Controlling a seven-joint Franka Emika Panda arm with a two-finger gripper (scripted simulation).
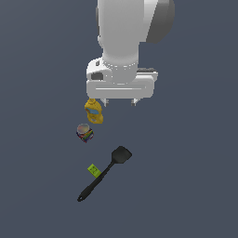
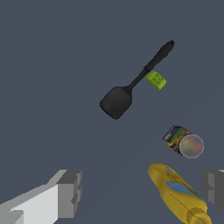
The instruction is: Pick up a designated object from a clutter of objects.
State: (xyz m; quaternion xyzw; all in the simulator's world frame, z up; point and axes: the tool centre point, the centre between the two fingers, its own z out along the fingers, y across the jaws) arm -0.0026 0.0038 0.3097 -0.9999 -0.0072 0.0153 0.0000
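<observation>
Gripper (image 1: 120,102): fingers apart and holding nothing, hanging above the desk (image 1: 186,176); in the wrist view one finger (image 2: 70,192) shows on each side of the frame.
Bottle (image 1: 94,110): nearest to the gripper, lying almost under one finger; a straight descent here could strike it or close on the wrong item.
Can (image 1: 84,133): just beyond the bottle, apart from it; a low sweep toward the block could knock it rolling.
Spatula (image 1: 103,175): further out, its handle running right alongside the block.
Block (image 1: 94,170): the target, farthest from the gripper, just beside the spatula handle, apparently touching or nearly so.
Main risk: a finger may land on the handle instead of the desk, pushing the block aside or pinching both.
Second risk: the block is tiny, so a slightly off-centre closure could squirt it out.
</observation>
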